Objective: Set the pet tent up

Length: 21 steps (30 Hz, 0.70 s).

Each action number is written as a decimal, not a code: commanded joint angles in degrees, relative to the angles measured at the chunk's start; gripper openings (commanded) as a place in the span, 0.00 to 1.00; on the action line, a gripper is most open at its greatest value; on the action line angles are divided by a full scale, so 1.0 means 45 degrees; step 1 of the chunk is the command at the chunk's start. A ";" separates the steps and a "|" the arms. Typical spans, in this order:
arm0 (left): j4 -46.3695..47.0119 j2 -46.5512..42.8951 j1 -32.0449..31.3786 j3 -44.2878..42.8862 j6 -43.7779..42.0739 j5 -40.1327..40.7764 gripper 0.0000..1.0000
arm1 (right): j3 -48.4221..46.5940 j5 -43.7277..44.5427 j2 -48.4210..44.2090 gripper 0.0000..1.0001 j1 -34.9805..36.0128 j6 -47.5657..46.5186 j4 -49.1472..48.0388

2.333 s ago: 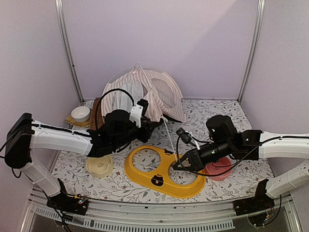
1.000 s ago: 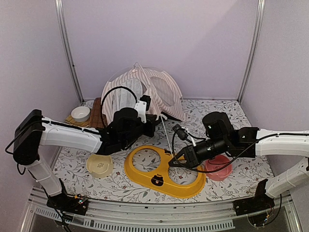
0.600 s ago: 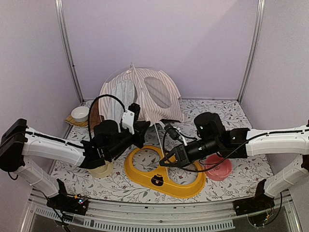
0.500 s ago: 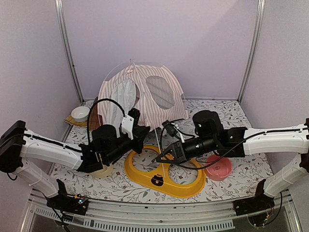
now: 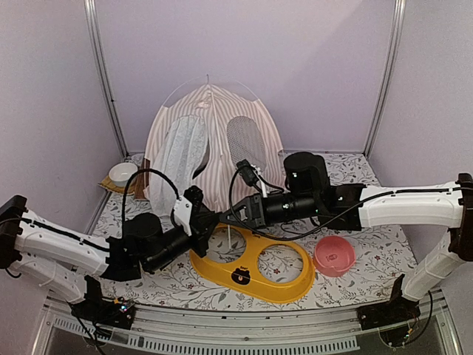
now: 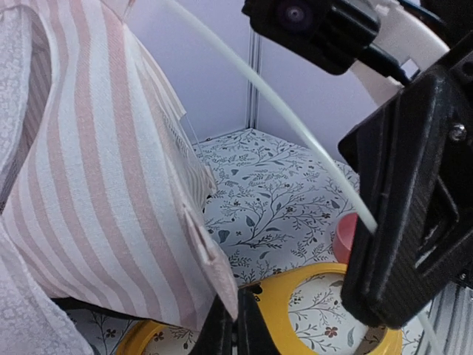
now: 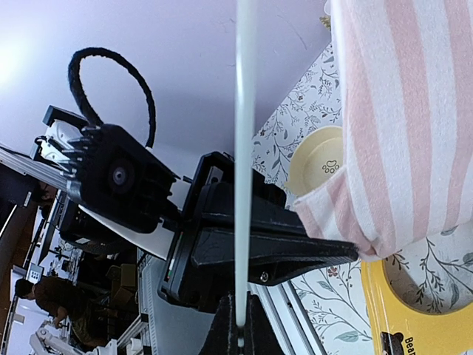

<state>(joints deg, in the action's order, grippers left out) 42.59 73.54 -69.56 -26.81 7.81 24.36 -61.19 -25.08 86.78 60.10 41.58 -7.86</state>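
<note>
The pet tent (image 5: 211, 140), a pink-and-white striped teepee with lace curtains, stands upright at the back centre. My left gripper (image 5: 213, 221) is shut on the tent's lower front fabric corner, which shows pinched at the jaws in the left wrist view (image 6: 222, 285). My right gripper (image 5: 230, 220) is shut on a thin white pole (image 7: 244, 148) right beside the left gripper. The pole arcs up over the tent (image 6: 295, 126). The two grippers almost touch above the yellow tray's left end.
A yellow two-hole feeder tray (image 5: 255, 268) lies front centre, with a pink bowl (image 5: 335, 255) to its right. A white bowl (image 5: 122, 173) on a woven mat and a brown mat (image 5: 140, 185) sit at the back left. A cream paw-print bowl (image 7: 318, 166) lies under the left arm.
The tent has risen from a lower, lopsided dome to a tall upright cone. Both grippers have moved together toward the tray's left end, the right arm swinging left with the pole.
</note>
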 commanded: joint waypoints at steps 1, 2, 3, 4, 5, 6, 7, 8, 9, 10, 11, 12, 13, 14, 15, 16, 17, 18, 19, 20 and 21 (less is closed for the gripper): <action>-0.1259 -0.0114 -0.0920 0.0659 0.0148 0.0163 0.00 | -0.1368 0.1775 0.0264 0.00 -0.0239 -0.0269 -0.1809; -0.1314 -0.0156 -0.1052 0.0749 0.0164 0.0325 0.00 | -0.1547 0.1915 0.0324 0.00 -0.0250 -0.0302 -0.1791; -0.1338 -0.0210 -0.1171 0.0846 0.0203 0.0421 0.00 | -0.1670 0.2038 0.0368 0.00 -0.0293 -0.0321 -0.1780; -0.1351 -0.0255 -0.1282 0.0916 0.0232 0.0485 0.00 | -0.1709 0.2099 0.0425 0.00 -0.0343 -0.0347 -0.1785; -0.1375 -0.0268 -0.1391 0.0981 0.0253 0.0568 0.00 | -0.1714 0.2129 0.0481 0.00 -0.0383 -0.0338 -0.1789; -0.1444 -0.0241 -0.1497 0.0990 0.0246 0.0681 0.00 | -0.2154 0.2172 0.0568 0.00 -0.0427 -0.0308 -0.1789; -0.1513 -0.0223 -0.1630 0.1010 0.0255 0.0812 0.00 | -0.2339 0.2219 0.0633 0.00 -0.0459 -0.0297 -0.1789; -0.1566 -0.0184 -0.1799 0.1015 0.0256 0.0922 0.00 | -0.2508 0.2244 0.0712 0.00 -0.0473 -0.0296 -0.1804; -0.1636 -0.0154 -0.1907 0.1008 0.0255 0.1079 0.00 | -0.2664 0.2267 0.0827 0.00 -0.0499 -0.0286 -0.1803; -0.1698 -0.0119 -0.2023 0.1000 0.0287 0.1214 0.00 | -0.2837 0.2296 0.0870 0.00 -0.0517 -0.0278 -0.1791; -0.1745 -0.0073 -0.2145 0.1007 0.0296 0.1326 0.00 | -0.2986 0.2351 0.0949 0.00 -0.0549 -0.0261 -0.1787; -0.1780 -0.0028 -0.2275 0.1020 0.0329 0.1472 0.00 | -0.3119 0.2400 0.0983 0.00 -0.0587 -0.0272 -0.1799; -0.1807 0.0021 -0.2399 0.1049 0.0360 0.1622 0.00 | -0.3316 0.2425 0.1069 0.00 -0.0631 -0.0241 -0.1793; -0.1864 0.0076 -0.2509 0.1047 0.0391 0.1750 0.00 | -0.3453 0.2453 0.1116 0.00 -0.0692 -0.0223 -0.1789; -0.1912 0.0125 -0.2618 0.1069 0.0424 0.1871 0.00 | -0.3558 0.2532 0.1151 0.00 -0.0717 -0.0204 -0.1789; -0.1965 0.0172 -0.2703 0.1057 0.0462 0.1994 0.00 | -0.3669 0.2620 0.1189 0.00 -0.0762 -0.0198 -0.1787; -0.2037 0.0220 -0.2816 0.1067 0.0474 0.2114 0.00 | -0.3771 0.2682 0.1243 0.00 -0.0782 -0.0198 -0.1779; -0.2083 0.0252 -0.2923 0.1056 0.0520 0.2220 0.00 | -0.3869 0.2772 0.1284 0.00 -0.0828 -0.0183 -0.1752; -0.2131 0.0276 -0.3021 0.1077 0.0552 0.2326 0.00 | -0.3964 0.2811 0.1340 0.00 -0.0876 -0.0142 -0.1740; -0.2156 0.0274 -0.3131 0.1077 0.0566 0.2454 0.00 | -0.4040 0.2904 0.1394 0.00 -0.0894 -0.0135 -0.1732; -0.2183 0.0274 -0.3226 0.1075 0.0568 0.2545 0.00 | -0.4088 0.2999 0.1425 0.00 -0.0913 -0.0139 -0.1721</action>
<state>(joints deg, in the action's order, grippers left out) 42.54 72.55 -79.07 -24.47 9.67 38.92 -73.65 -21.30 93.91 60.31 41.17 -4.16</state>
